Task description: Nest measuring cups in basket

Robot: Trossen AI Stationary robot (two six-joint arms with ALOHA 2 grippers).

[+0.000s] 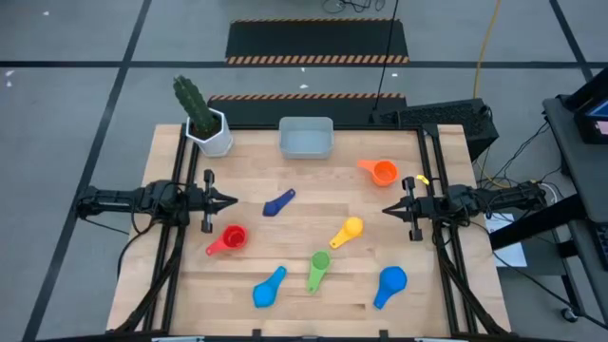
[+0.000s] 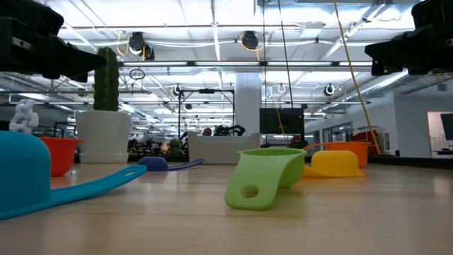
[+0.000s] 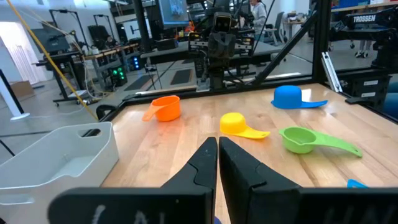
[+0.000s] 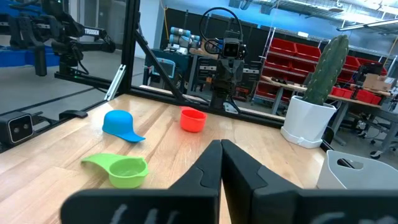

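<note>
Several measuring cups lie scattered on the wooden table: orange (image 1: 383, 172), dark blue (image 1: 278, 202), red (image 1: 229, 238), yellow (image 1: 347, 231), green (image 1: 317, 270) and two light blue (image 1: 269, 288) (image 1: 389, 285). The pale basket (image 1: 306, 138) stands at the far edge. It holds nothing that I can see. My left gripper (image 1: 233, 200) is shut at the table's left side and points level toward the middle. My right gripper (image 1: 388, 209) is shut at the right side and faces it. Both hang above the table, apart from every cup.
A white pot with a cactus (image 1: 209, 128) stands at the far left corner beside the basket. Dark frame rails (image 1: 171, 237) (image 1: 446, 247) run along the table's left and right sides. Bare wood shows in the middle between the two grippers.
</note>
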